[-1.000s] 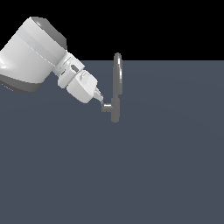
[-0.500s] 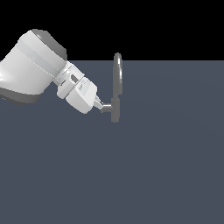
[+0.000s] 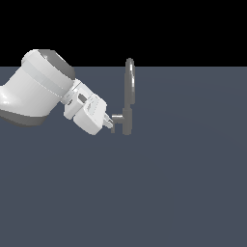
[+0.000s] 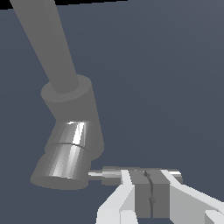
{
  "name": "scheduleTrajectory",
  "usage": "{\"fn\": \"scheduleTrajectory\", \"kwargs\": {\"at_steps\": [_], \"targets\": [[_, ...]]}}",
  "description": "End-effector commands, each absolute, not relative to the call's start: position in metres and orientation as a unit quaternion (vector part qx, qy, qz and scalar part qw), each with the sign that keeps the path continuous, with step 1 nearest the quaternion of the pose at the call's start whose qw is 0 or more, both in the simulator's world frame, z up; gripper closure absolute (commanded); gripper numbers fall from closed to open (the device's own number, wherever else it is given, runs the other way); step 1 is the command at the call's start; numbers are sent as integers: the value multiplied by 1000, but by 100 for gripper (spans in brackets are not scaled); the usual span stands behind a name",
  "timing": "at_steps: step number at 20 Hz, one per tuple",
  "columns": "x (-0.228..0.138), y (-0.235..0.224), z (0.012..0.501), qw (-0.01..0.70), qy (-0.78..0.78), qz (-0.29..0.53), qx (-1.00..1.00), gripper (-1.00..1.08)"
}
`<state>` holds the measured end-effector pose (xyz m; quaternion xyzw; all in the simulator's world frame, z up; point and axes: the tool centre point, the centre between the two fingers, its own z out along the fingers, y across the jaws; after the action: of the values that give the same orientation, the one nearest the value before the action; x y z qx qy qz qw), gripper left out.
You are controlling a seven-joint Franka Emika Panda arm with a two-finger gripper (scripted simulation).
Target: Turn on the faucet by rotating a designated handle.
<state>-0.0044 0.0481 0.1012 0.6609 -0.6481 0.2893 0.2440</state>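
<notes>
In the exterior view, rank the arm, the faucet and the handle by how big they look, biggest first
1. Arm, by far the largest, though it may simply be nearer the camera.
2. Faucet, tall and thin.
3. Handle, a short stub at the faucet's base, beside the pincer.

Glossy brushed-metal faucet [image 4: 70,144], smooth white plastic gripper [image 4: 148,192]

faucet [image 3: 128,96] the only obstacle, gripper [image 3: 110,123] pressed at its handle [image 3: 117,116], open floor [image 3: 183,183] all around
</notes>
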Motion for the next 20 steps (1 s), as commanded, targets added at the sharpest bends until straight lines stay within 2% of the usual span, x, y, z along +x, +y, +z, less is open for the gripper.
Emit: {"fn": "scheduleTrajectory", "kwargs": {"at_steps": [1,6,7,8,20], "targets": [[-10,41,80,255,-648,284,659,108],[-9,38,53,260,-649,281,658,108],[-9,38,53,260,-649,281,658,108],[5,50,83,239,-648,297,659,108],[24,43,44,253,-649,286,658,108]]}}
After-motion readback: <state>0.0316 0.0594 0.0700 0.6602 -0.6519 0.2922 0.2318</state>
